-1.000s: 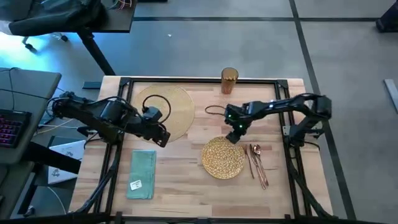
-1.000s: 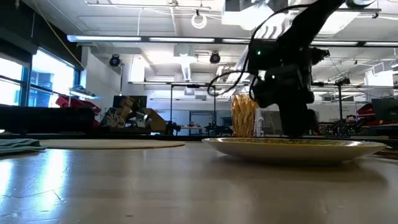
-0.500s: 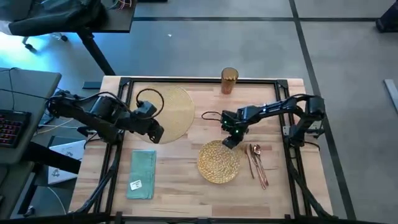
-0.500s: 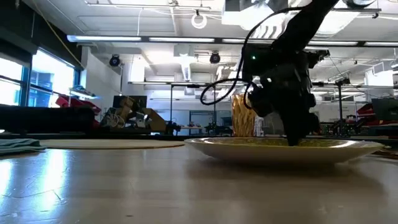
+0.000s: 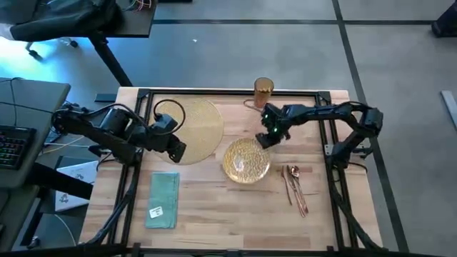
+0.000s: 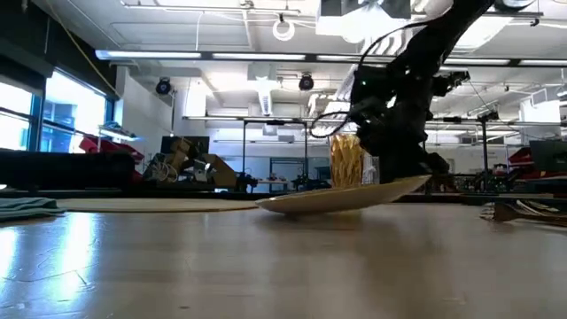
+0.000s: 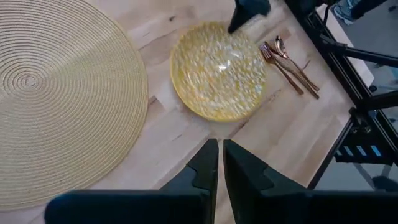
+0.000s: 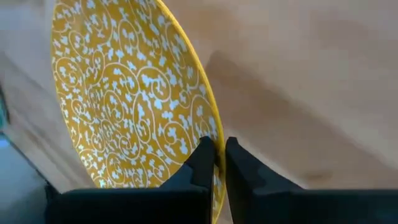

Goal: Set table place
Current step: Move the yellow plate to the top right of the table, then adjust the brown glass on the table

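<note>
From above, the right pincer point(image 5: 265, 138) is clamped on the far right rim of the gold plate point(image 5: 246, 160), which sits near the middle of the table point(image 5: 214, 207), just right of the round placemat point(image 5: 190, 129). The left pincer point(image 5: 176, 147) hovers over the placemat's near edge. A teal napkin point(image 5: 163, 199) lies at the near left, the cutlery point(image 5: 295, 187) lies right of the plate, and an amber cup point(image 5: 263, 92) stands at the far edge

At table height, the plate point(image 6: 344, 197) is tilted: its right side is lifted in the right pincer point(image 6: 423, 175) while its left edge touches the wood

In the left wrist view, the left pincer point(image 7: 220, 163) has its fingers pressed almost together, holding nothing; beyond it lie the placemat point(image 7: 59, 99), the plate point(image 7: 219, 71) and the cutlery point(image 7: 289, 57)

In the right wrist view, the right pincer point(image 8: 217, 163) pinches the rim of the patterned plate point(image 8: 134, 106), with only the plate's edge between its fingers
</note>
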### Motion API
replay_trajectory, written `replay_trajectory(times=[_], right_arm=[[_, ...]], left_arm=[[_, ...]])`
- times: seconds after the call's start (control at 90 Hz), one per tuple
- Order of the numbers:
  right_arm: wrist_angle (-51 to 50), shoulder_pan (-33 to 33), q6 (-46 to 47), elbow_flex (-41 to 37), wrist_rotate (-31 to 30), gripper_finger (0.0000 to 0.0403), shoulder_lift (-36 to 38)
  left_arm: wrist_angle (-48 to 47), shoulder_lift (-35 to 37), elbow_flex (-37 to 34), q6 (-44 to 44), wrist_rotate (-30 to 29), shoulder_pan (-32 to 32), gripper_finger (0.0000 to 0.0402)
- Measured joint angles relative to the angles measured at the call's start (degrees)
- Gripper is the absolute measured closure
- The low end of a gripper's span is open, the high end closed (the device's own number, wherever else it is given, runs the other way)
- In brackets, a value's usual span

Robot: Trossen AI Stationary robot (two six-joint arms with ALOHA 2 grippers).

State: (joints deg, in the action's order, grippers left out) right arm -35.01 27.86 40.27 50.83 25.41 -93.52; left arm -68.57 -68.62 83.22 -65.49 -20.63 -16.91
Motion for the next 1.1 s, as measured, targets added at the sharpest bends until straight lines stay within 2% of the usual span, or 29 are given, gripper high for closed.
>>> replay_trajectory(times=[0.144, 0.378, 0.489, 0.6, 0.756, 1.1], right_arm=[[-7.12, 6.03, -3.65, 0.00, -3.44, 0.0403, 1.97], [-19.00, 17.95, -12.52, -0.11, -13.69, 0.0399, 3.56], [-20.38, 23.19, -16.72, -0.11, -16.72, 0.0400, 4.38], [-20.04, 27.33, -19.32, -0.11, -16.92, 0.0401, 4.72], [-20.52, 29.15, -22.78, -0.09, -17.06, 0.0402, 4.82], [-20.43, 26.97, -27.30, -0.04, -19.27, 0.0402, 4.82]], left_arm=[[-0.28, -0.01, 0.00, -0.24, 0.06, 0.00, 0.0392], [-0.57, -0.07, 0.00, -1.73, 0.70, -1.22, 0.0392], [-0.55, -0.07, 0.00, -2.48, 0.77, -2.24, 0.0392], [-0.55, -0.07, 0.00, -4.06, 0.65, -3.05, 0.0392], [-0.57, -0.07, 0.00, -5.01, 0.57, -3.97, 0.0392], [-0.52, -0.26, 0.00, -6.46, -1.99, -4.15, 0.0392]])
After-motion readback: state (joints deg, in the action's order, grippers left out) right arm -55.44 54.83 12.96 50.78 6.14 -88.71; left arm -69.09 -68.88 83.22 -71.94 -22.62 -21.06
